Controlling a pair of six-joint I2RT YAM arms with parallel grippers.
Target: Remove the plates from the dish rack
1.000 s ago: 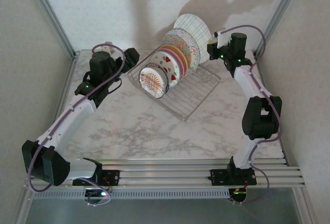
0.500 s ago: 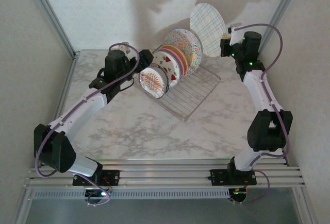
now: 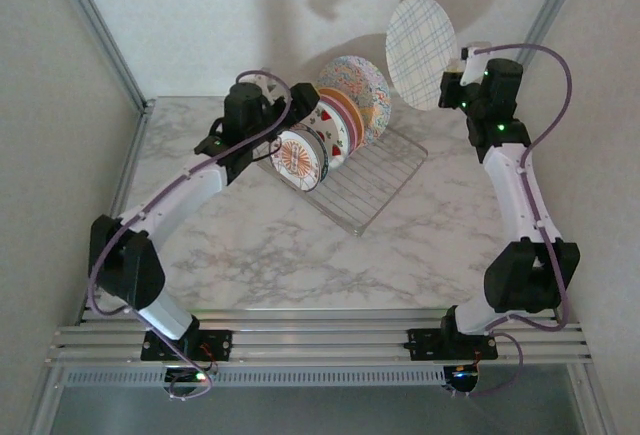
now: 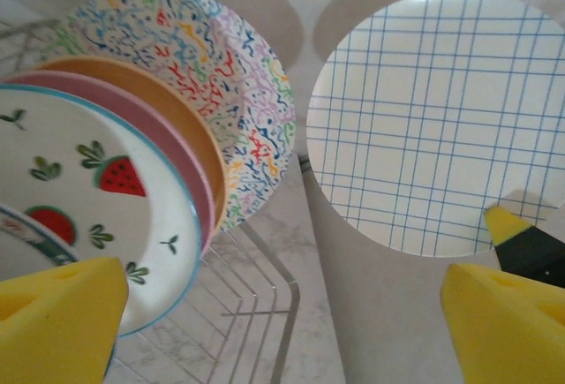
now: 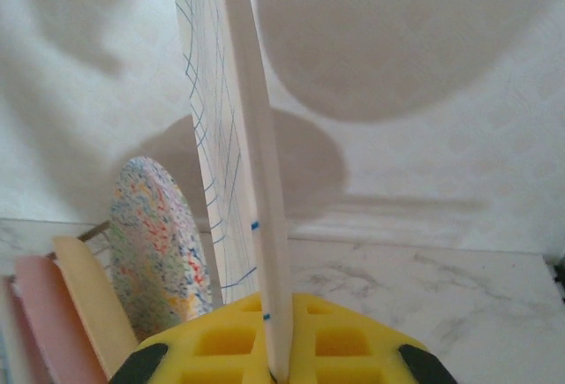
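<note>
One blue-grid plate (image 3: 420, 50) is clamped by its edge in the right gripper (image 3: 447, 90) and held aloft beside the one dish rack (image 3: 372, 193), in which six plates (image 3: 340, 120) are stood upright, while the left gripper (image 3: 297, 103) is held open just beside them.

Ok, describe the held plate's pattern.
The plate: blue grid lines on cream, best in left wrist view.

The silver wire dish rack (image 3: 375, 190) lies toward 12 o'clock on the table. Plates stand on edge in it, in a row from 7 to 1 o'clock: the small sunburst plate (image 3: 297, 159), the dark-rimmed plate, the fruit plate (image 3: 328, 125), the pink plate, the yellow-orange plate (image 4: 181, 115) and the large multicolour plate (image 3: 362, 87). The checked plate (image 3: 420, 51), white with blue lines, hangs upright in the air at 1 o'clock from the rack.
</note>
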